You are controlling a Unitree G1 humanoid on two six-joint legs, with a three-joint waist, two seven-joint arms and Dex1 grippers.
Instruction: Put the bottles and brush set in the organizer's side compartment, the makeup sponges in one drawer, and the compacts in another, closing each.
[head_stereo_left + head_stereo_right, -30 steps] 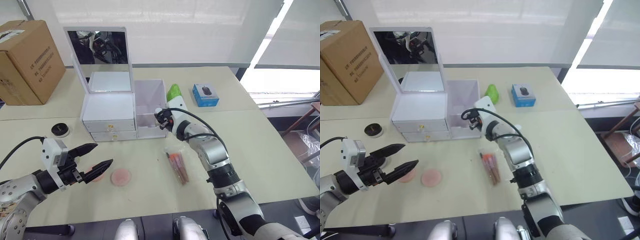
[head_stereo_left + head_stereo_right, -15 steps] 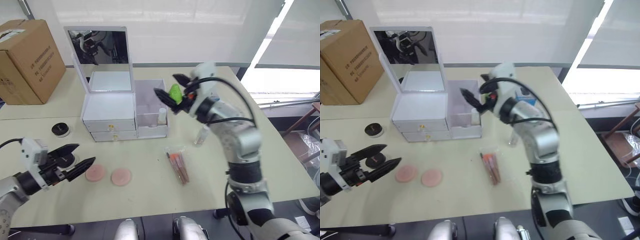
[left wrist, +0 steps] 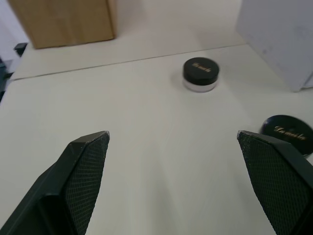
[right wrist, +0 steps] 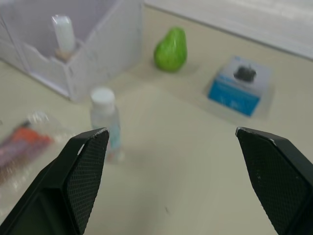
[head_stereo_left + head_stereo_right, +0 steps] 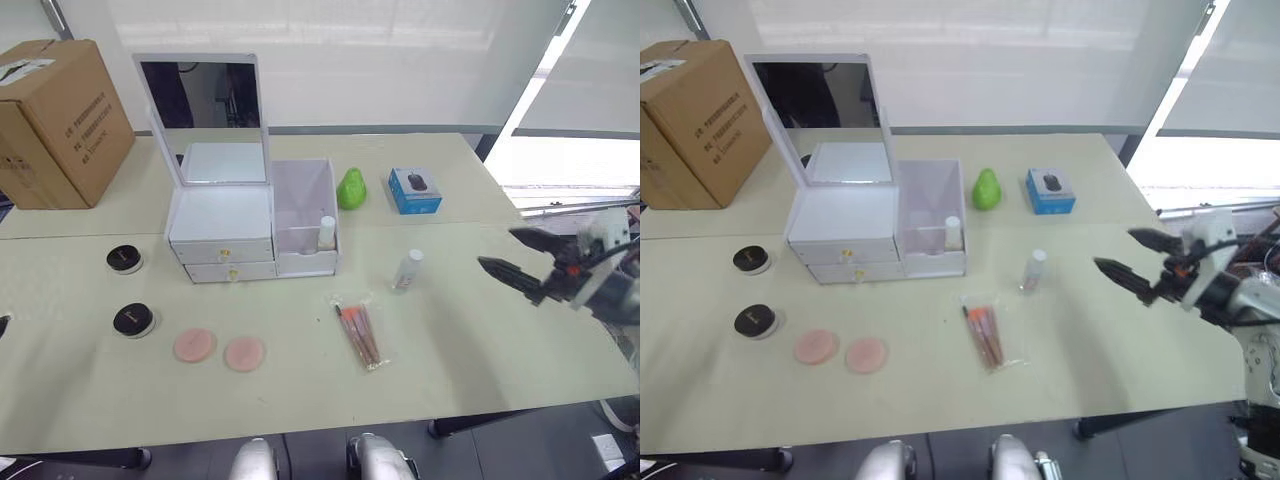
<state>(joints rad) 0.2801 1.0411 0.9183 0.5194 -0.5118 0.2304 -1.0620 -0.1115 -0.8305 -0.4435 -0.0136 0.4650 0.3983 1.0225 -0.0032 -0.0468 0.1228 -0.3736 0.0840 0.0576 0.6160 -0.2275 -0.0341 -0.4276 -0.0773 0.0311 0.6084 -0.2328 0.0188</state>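
Standing upright on the table (image 5: 300, 400), the light, slick small bottle (image 5: 407, 268) wants gripping mid-body; right gripper (image 5: 515, 254) and left gripper (image 3: 181, 186) fingers apart, empty.

**Open table in front; clutter hugs the organizer**

The side compartment (image 5: 305, 200) is open-topped; one bottle (image 5: 326, 232) stands in its low front section. Just right of it a second bottle (image 5: 407, 269) stands upright, with the brush set (image 5: 360, 334) nearer the front edge. Two makeup sponges (image 5: 219, 349) and two compacts (image 5: 127, 290) lie before the closed drawers. The table (image 5: 470, 340) is bare right of the bottle. The mirror lid (image 5: 203, 115) stands upright behind the drawers.
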